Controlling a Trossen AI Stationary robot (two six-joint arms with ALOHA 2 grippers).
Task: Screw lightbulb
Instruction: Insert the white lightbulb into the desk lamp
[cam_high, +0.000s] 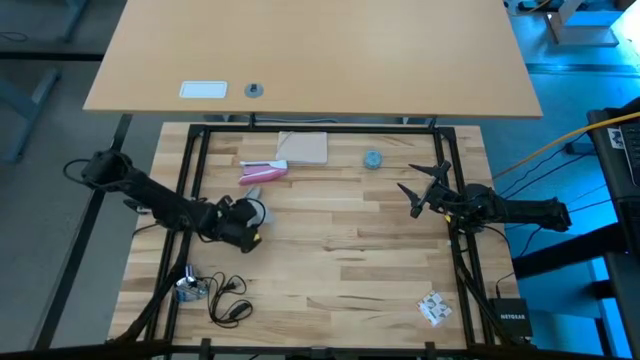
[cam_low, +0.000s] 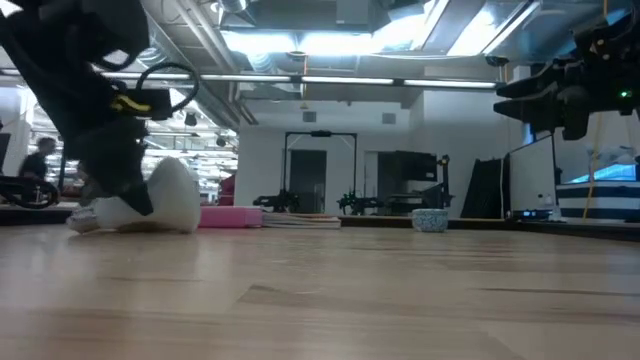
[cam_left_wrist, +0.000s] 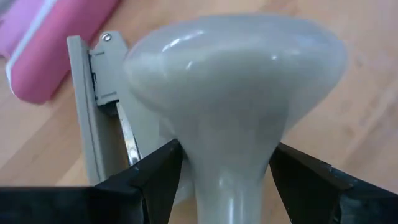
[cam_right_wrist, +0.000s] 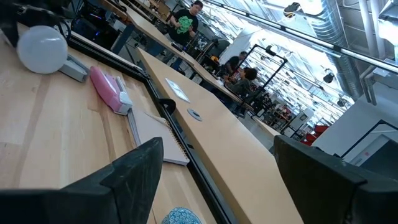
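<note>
- White frosted glass fills the left wrist view: the lightbulb sits with its tapering neck between the two dark fingers of the left gripper, which stand on either side of it; they are still partly open and have not yet closed on the neck.
- From above, that gripper is low at the left-middle of the wooden table; the low view shows the globe down at the table surface, so the bulb does not look lifted yet.
- Just beside the bulb lie a grey stapler-like tool and a pink object.
- Over at the table's right edge, the right gripper waits in the air, jaws spread wide with nothing between them.
- The silvery socket with its black cord lies near the front-left corner, well apart from the bulb.
- Judged step: securing the bulb for pickup. Next, it must be raised, carried to the socket, and its base aligned with the opening; the socket may need steadying, probably by the idle arm.
</note>
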